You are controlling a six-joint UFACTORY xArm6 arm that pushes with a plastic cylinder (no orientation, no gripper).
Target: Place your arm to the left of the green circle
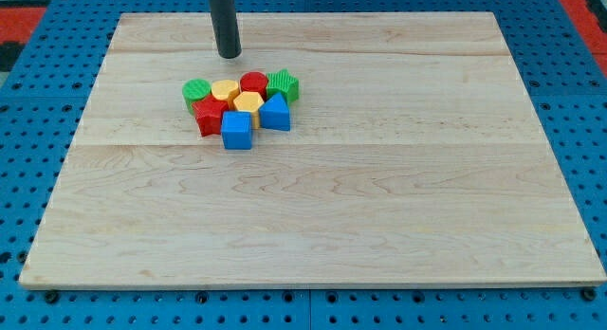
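Observation:
The green circle lies at the left end of a tight cluster of blocks on the wooden board. My tip stands above the cluster toward the view's top, a little up and right of the green circle, and touches no block. Beside the green circle are a yellow block, a red round block and a green star-like block. Below them lie a red star-like block, a yellow hexagon, a blue cube and a blue triangular block.
The board lies on a blue perforated table. The board's left edge runs well left of the cluster. A red patch shows at the view's top left corner.

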